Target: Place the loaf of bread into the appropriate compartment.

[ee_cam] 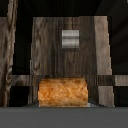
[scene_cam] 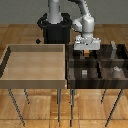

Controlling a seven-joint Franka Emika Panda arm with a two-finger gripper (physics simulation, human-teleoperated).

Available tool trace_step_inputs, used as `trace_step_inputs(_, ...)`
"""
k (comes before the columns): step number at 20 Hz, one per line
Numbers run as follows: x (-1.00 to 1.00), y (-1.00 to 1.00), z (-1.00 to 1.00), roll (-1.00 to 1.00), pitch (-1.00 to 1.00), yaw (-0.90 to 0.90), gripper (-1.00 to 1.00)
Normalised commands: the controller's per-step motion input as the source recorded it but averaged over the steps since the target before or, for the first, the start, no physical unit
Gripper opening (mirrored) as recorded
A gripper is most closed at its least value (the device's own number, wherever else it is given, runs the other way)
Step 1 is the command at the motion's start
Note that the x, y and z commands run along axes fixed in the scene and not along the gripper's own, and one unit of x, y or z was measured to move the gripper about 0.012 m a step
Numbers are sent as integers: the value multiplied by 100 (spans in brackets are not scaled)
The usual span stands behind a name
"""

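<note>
The loaf of bread [scene_cam: 87, 52] is a tiny orange-brown lump held between the fingers of my gripper [scene_cam: 87, 49], which is shut on it. It hangs above the far part of the dark wooden four-part bin [scene_cam: 98, 64], on the side toward the exterior view's left. In the wrist view the loaf [ee_cam: 63, 92] fills the lower middle, over a divider. Beyond it lies a dark streaked compartment [ee_cam: 50, 55] with a small low grey cube [ee_cam: 70, 38]. In the exterior view that cube [scene_cam: 84, 73] sits in the bin's near section. My fingertips show in the wrist view.
A large light tan tray [scene_cam: 35, 62] stands at the exterior view's left, edge to edge with the bin. Taller grey blocks [scene_cam: 116, 70] [scene_cam: 114, 48] stand in the bin's sections at the exterior view's right. The robot's black base [scene_cam: 54, 27] is behind. Both stand on thin legs.
</note>
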Motion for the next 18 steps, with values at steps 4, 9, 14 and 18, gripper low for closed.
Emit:
trace_step_inputs(4, 100, 0, 0, 0, 0, 0, -100)
trace_step_inputs(9, 40, 0, 0, 0, 0, 0, 100)
trace_step_inputs(14, 0, 0, 0, 0, 0, 0, 100)
trace_step_inputs(18, 0, 0, 0, 0, 0, 0, 100)
